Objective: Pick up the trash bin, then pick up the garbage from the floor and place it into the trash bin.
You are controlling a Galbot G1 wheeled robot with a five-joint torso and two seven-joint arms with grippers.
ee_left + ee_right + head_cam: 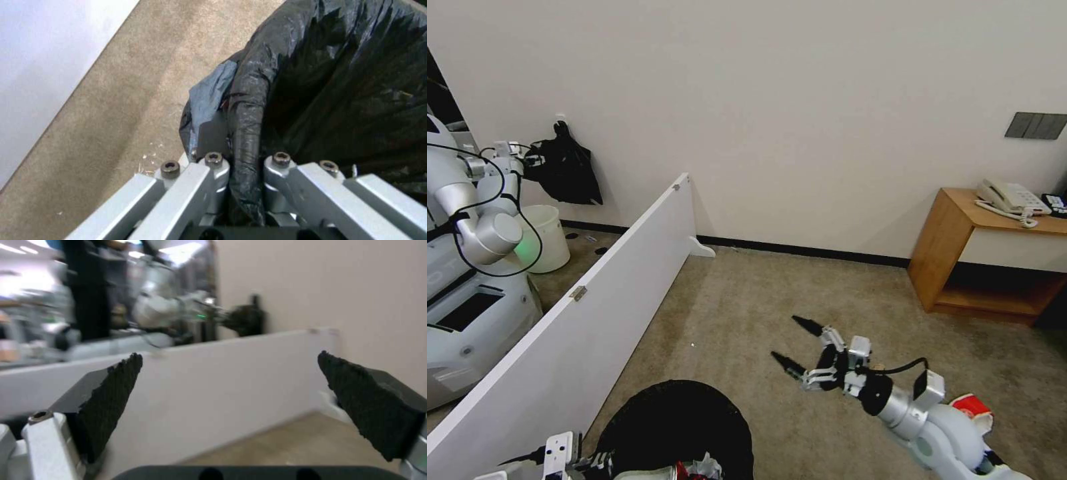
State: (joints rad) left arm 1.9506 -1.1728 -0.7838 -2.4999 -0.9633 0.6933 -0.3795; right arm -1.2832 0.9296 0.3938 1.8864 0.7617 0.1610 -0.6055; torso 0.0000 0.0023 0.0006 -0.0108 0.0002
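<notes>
The trash bin [674, 420], lined with a crinkly black bag, is at the bottom of the head view, close in front of me. My left gripper [584, 460] is shut on the bin's bag-covered rim. The left wrist view shows the folded black rim [247, 133] pinched in my left gripper [245, 163]. Some garbage [694, 470], white and red scraps, lies inside the bin. My right gripper [785, 338] hangs open above the carpet to the right of the bin, its black pads [111, 400] wide apart and holding nothing. A crushed red-and-white cup [972, 408] lies on the floor beside my right arm.
A long white partition board [594, 293] runs along my left. Beyond it stand another robot [474, 233] holding a black bag [564, 170] and a white bucket [548, 237] with a green glow. A wooden side table [960, 253] with a phone [1007, 198] is at the right wall. Open carpet lies ahead.
</notes>
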